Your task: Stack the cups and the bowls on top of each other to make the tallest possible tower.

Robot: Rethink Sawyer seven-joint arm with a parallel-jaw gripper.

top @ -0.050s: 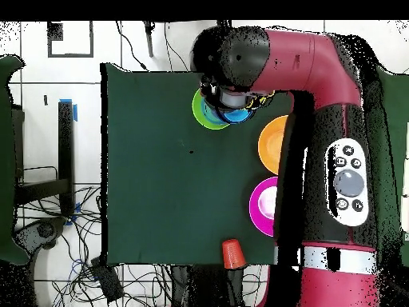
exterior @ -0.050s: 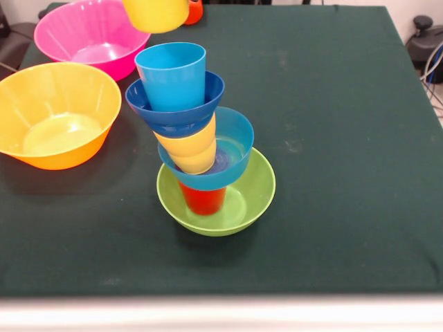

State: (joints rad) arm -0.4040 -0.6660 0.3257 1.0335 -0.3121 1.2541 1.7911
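Front view: the leaning tower (exterior @ -0.050s: 201,138) of glossy plastic stands near the middle of the dark green cloth-covered table (exterior @ -0.050s: 332,138). From the bottom: medium green bowl (exterior @ -0.050s: 239,204), red tapered cup (exterior @ -0.050s: 203,199) inside it, small light blue bowl (exterior @ -0.050s: 235,149), yellow cup (exterior @ -0.050s: 190,149), small dark blue bowl (exterior @ -0.050s: 173,114), light blue cup (exterior @ -0.050s: 171,75) on top. The column tilts toward picture left as it rises.

At picture left, apart from the tower, sit the large yellow-orange bowl (exterior @ -0.050s: 55,114) and, behind it, the large pink bowl (exterior @ -0.050s: 90,34). At the top edge a second yellow cup (exterior @ -0.050s: 156,14) hangs above the table with the orange cup (exterior @ -0.050s: 194,10) just behind it; what holds the yellow one is cut off.

Overhead view: the red and black arm (top @ -0.050s: 319,120) covers most of the tower; only green and blue rims show. The gripper is mostly hidden under the wrist, but it holds the second yellow cup. This view shows the orange cup standing at the table's near edge, well apart from the tower.
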